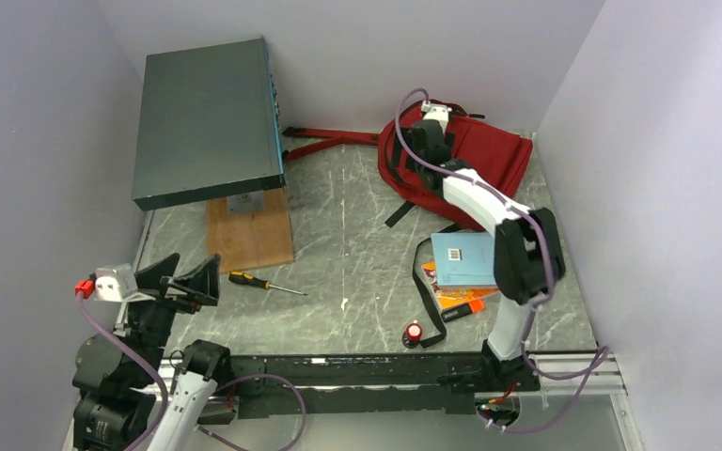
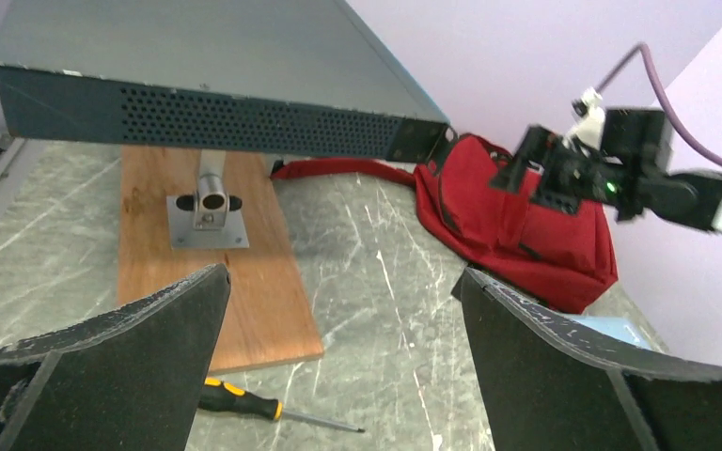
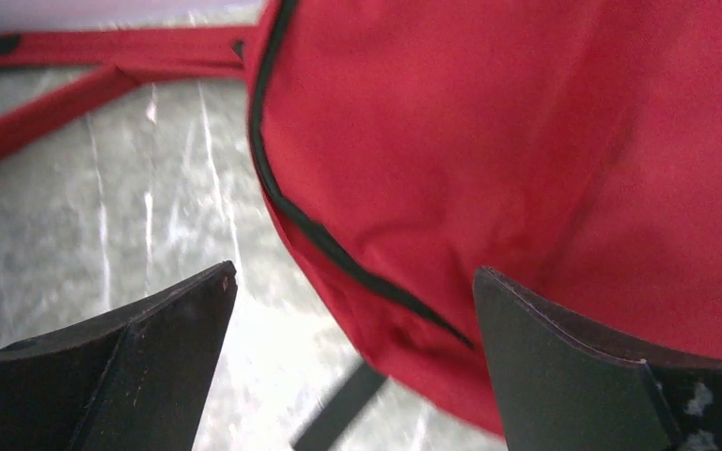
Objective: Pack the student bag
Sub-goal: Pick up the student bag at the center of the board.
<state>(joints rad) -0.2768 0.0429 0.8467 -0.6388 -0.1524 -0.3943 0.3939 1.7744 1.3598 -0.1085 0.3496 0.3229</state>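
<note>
The student bag (image 1: 489,155) is a dark red backpack lying at the back right of the table, its red shoulder straps (image 1: 329,143) trailing left. My right gripper (image 1: 423,150) hovers over the bag's left edge, open. In the right wrist view its fingers straddle the red fabric (image 3: 526,141) and a black zip seam (image 3: 338,249), with nothing held between them (image 3: 353,272). My left gripper (image 1: 193,268) stands open at the near left, holding nothing (image 2: 343,272). The left wrist view shows the bag (image 2: 517,221) far ahead.
A light blue book (image 1: 463,258) lies on orange items (image 1: 461,299) with a black strap (image 1: 426,296) looped beside it, and a small red round thing (image 1: 414,333) sits nearer. A yellow-handled screwdriver (image 1: 263,284) lies by a wooden board (image 1: 249,235) carrying a dark metal box (image 1: 209,117).
</note>
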